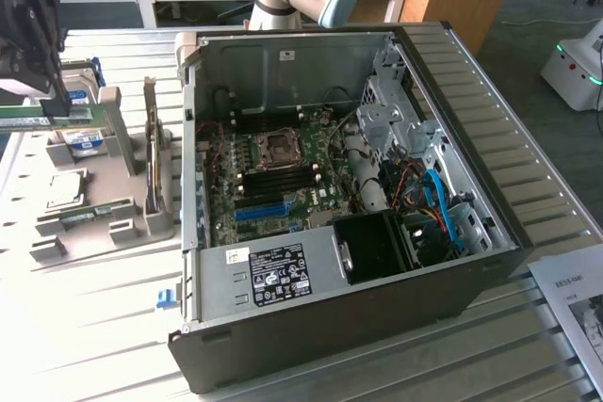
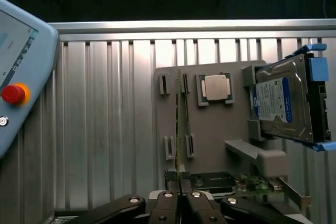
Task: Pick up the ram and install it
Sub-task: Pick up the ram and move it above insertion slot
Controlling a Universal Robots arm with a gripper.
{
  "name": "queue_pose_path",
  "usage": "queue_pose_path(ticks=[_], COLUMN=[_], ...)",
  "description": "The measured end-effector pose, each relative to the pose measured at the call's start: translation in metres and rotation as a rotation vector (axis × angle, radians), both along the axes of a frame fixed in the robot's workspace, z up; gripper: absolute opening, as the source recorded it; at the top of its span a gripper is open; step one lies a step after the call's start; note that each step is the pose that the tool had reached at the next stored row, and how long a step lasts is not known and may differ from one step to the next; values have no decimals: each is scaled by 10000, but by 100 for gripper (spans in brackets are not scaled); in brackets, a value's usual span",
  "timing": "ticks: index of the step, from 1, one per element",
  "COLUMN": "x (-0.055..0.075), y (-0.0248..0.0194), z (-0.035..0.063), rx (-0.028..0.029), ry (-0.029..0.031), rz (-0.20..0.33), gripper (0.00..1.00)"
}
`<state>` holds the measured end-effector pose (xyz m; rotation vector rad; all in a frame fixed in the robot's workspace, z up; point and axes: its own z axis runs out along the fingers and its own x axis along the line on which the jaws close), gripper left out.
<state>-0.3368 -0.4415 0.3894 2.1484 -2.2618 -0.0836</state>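
The ram is a thin green stick with a white label, held level above the grey parts holder at the exterior view's left. My black gripper is shut on it from above. In the wrist view the ram runs edge-on away from the closed fingertips, over the holder's slots. The open computer case lies to the right. Its motherboard is exposed, with dark memory slots beside the CPU socket.
The holder also carries a blue-labelled hard drive, a CPU, a second green stick and an upright card. A pendant with a red button lies on the ribbed table. A sheet of paper sits at the right.
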Motion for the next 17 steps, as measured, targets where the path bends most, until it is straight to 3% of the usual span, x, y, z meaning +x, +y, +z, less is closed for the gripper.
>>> queue_pose_path(ticks=[17], x=[354], y=[0], z=[63], rx=[-1], ry=[194], rz=[0], gripper=[12])
